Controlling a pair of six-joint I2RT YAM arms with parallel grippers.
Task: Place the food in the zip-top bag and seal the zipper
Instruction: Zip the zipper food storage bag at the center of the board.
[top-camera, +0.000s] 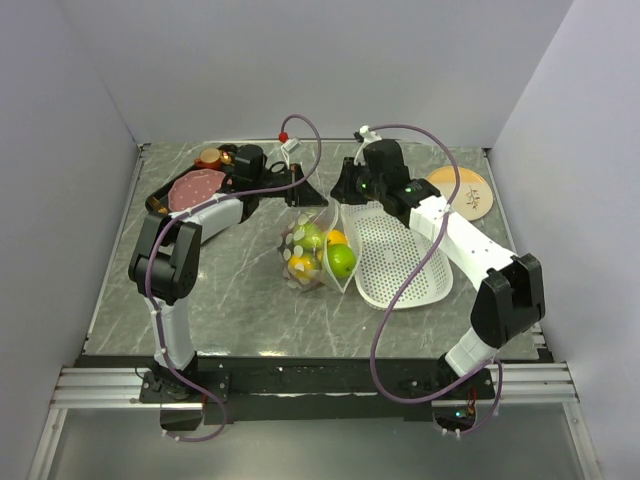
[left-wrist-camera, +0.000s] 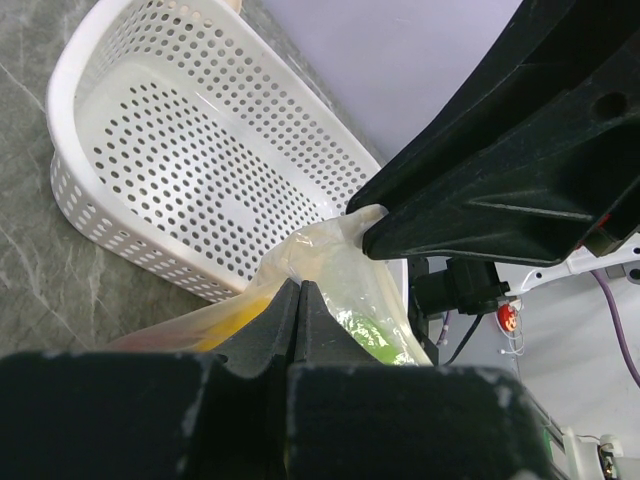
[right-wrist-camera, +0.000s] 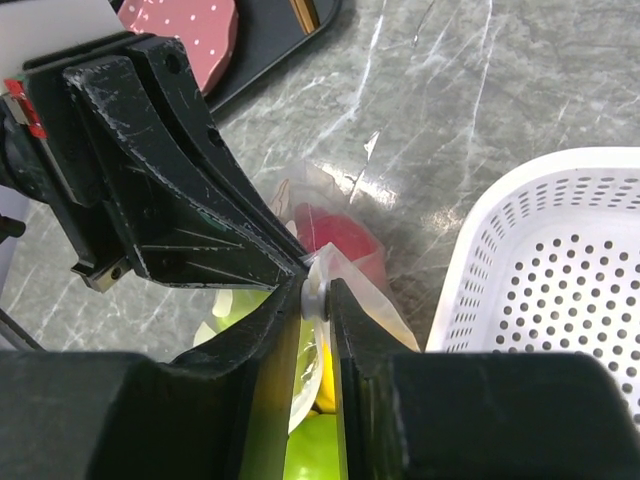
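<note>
1. Loading is judged complete. The food (top-camera: 341, 260) (green apples, citrus, a red apple) sits inside the bag (top-camera: 312, 255).
2. The bag hangs mid-bench (top-camera: 230, 300), held up by its top edge, just beside the basket (top-camera: 400, 270). No fruit shows in the basket.
3. The left gripper (left-wrist-camera: 300, 290) is clenched on the film at the bag's top edge.
4. The right gripper (right-wrist-camera: 318, 290) is closing on the zipper (right-wrist-camera: 316, 297), with its tips nearly touching the left gripper.
5. Sealing is judged to be the step in hand. The views do not show whether the zipper is pressed shut along its length.
6. Steps left: confirm or finish the closure along the whole zipper, then release both grippers.
</note>
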